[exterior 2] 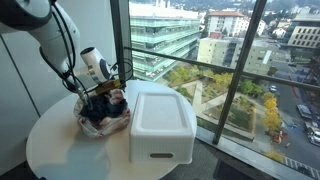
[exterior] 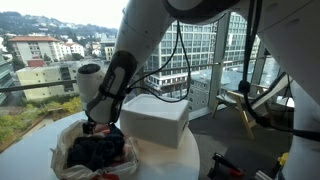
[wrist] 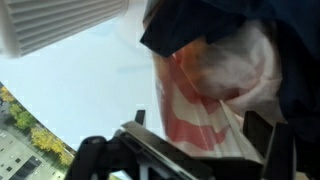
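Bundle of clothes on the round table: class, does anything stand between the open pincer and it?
Nothing visible does. The pincer hangs directly over the bundle of clothes, jaws open; the white box stands beside it, out of the way.

We are seeing a bag [exterior: 66,146] of crumpled white plastic with red print, slumping open on the table [exterior 2: 60,150], at ten o'clock from the box [exterior 2: 160,120] in an exterior view. A dark blue cloth [wrist: 215,25] is bunching up inside it, showing at one o'clock in the wrist view.
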`<state>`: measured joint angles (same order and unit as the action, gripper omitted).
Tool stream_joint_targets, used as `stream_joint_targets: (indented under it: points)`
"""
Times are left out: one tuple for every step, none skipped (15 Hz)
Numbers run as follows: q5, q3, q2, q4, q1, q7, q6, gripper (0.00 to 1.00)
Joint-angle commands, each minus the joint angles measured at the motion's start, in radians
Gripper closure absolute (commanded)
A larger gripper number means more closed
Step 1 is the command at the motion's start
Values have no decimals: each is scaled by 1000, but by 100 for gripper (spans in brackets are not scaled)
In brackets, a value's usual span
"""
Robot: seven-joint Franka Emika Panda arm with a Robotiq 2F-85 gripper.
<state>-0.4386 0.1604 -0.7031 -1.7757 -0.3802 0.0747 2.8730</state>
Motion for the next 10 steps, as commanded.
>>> stream_joint_targets:
  points:
    - [-28, 72, -58, 60, -42, 49, 40, 0]
    - [-23, 81, -68, 67, -47, 51, 33, 0]
    - [-16, 82, -73, 70, -47, 49, 22, 0]
    - [-12, 83, -78, 72, -47, 48, 18, 0]
    - [-13, 88, -84, 73, -50, 53, 29, 25]
    - [-14, 87, -83, 70, -51, 46, 19, 26]
    - [-18, 94, -83, 68, -57, 49, 20, 32]
    - [-20, 101, -84, 66, -62, 54, 20, 42]
    - [-18, 107, -85, 67, -65, 59, 14, 49]
    - [-13, 107, -84, 66, -64, 60, 6, 56]
